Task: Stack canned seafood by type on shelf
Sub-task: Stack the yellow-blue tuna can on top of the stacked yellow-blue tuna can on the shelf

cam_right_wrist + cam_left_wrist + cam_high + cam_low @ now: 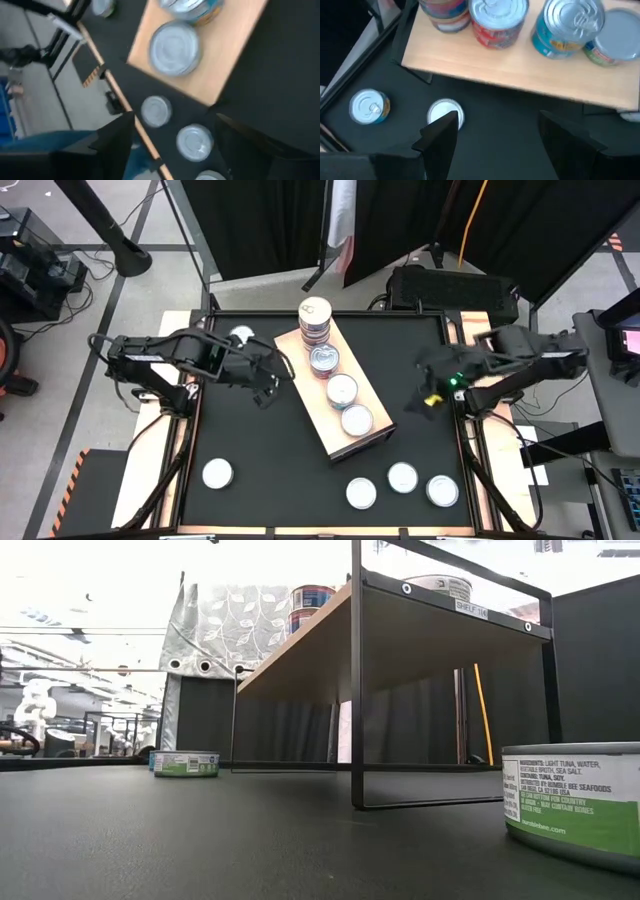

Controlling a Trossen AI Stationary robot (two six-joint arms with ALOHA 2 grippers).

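**Shelf partly filled, six tins left on the tabletop**

The shelf (pixel 318 408) stands diagonally in the middle of the black tabletop (pixel 260 465) and already carries four positions of canned seafood. At its far end sits a tall stack (pixel 314 320) with pinkish-red labels; how many tins are in it cannot be counted from above. Next comes a red-labelled tin (pixel 324 360), then a teal-labelled tin (pixel 342 390), then a green-labelled tin (pixel 356 420) near the front end. In my judgement the sorting is roughly half done: four groups are begun, but the three single positions may yet take more.

Off the shelf I count six loose tins: two by the left arm at the back (pixel 240 335), one at front left (pixel 217 473), and three in a row at front right (pixel 361 493), (pixel 402 477), (pixel 441 490).

The left claw (pixel 266 388) hovers just beside the shelf's left edge, fingers apart and empty. The right claw (pixel 428 395) hangs to the right of the shelf, above the tabletop, fingers also apart with nothing between them.
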